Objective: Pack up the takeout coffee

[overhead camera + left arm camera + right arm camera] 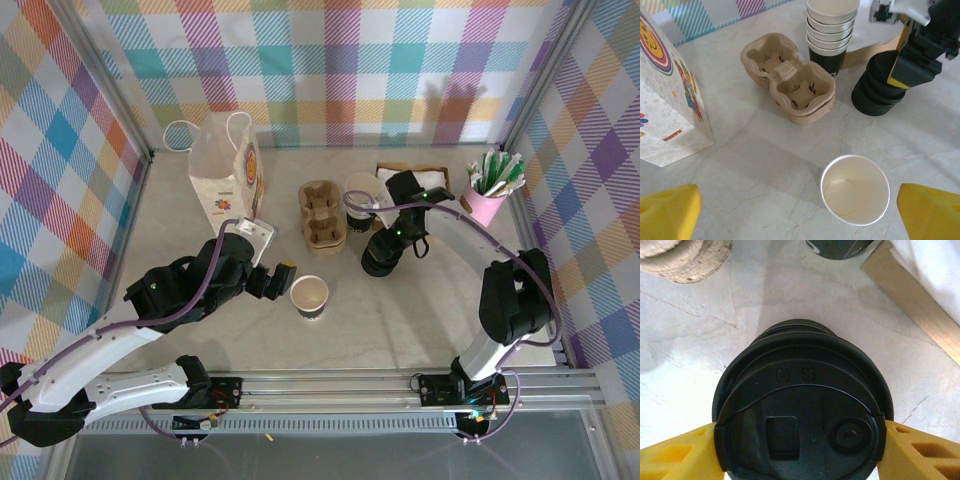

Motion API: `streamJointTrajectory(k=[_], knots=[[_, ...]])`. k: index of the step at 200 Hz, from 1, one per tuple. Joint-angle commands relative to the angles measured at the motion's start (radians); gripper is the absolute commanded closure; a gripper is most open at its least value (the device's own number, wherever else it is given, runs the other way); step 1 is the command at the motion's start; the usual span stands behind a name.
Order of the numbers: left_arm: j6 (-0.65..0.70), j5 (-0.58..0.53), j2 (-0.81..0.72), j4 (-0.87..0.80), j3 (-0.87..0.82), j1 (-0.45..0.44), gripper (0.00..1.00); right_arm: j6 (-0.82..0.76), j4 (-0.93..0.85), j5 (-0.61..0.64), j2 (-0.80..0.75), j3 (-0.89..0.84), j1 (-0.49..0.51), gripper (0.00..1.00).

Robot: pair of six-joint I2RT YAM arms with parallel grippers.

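The takeout coffee cup (pixel 310 296) (pixel 855 195) stands alone near the table's middle, dark-sided, white inside, empty and with no lid on it. My left gripper (pixel 278 272) (pixel 800 214) hangs wide open just left of it, its yellow fingers well above the cup's rim without touching. A low stack of black lids (pixel 376 260) (pixel 874 92) sits to the right. My right gripper (pixel 388 243) (pixel 800 442) is down over that stack, its yellow fingers (pixel 675 455) pressed against both sides of the top lid (pixel 800 410).
A stack of pulp cup carriers (pixel 322 213) (pixel 790 80) lies behind the cup, with a stack of lidless cups (pixel 360 200) (pixel 832 30) next to it. A white paper bag (pixel 225 170) (pixel 665 100) stands at the back left. A pink cup of sachets (pixel 488 195) stands at the back right.
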Motion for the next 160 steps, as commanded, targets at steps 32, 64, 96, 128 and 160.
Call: streamJointTrajectory(k=[32, 64, 96, 128, 160], knots=[[-0.045, -0.048, -0.038, 0.039, -0.05, -0.008, 0.0, 0.04, -0.037, 0.005, -0.081, -0.007, 0.008, 0.4], [-0.067, -0.059, -0.028, 0.023, -0.041, -0.008, 0.0, 0.059, -0.036, -0.004, -0.121, -0.038, 0.008, 0.4], [-0.151, -0.058, 0.005, -0.027, -0.025, -0.007, 0.0, 0.079, -0.042, -0.018, -0.145, -0.056, 0.008, 0.4], [-0.251, -0.05, 0.073, -0.117, 0.021, 0.001, 0.01, 0.103, -0.073, -0.023, -0.165, -0.031, 0.008, 0.41], [-0.306, -0.03, 0.115, -0.164, 0.066, 0.014, 0.01, 0.131, -0.105, -0.037, -0.203, -0.007, 0.011, 0.41]])
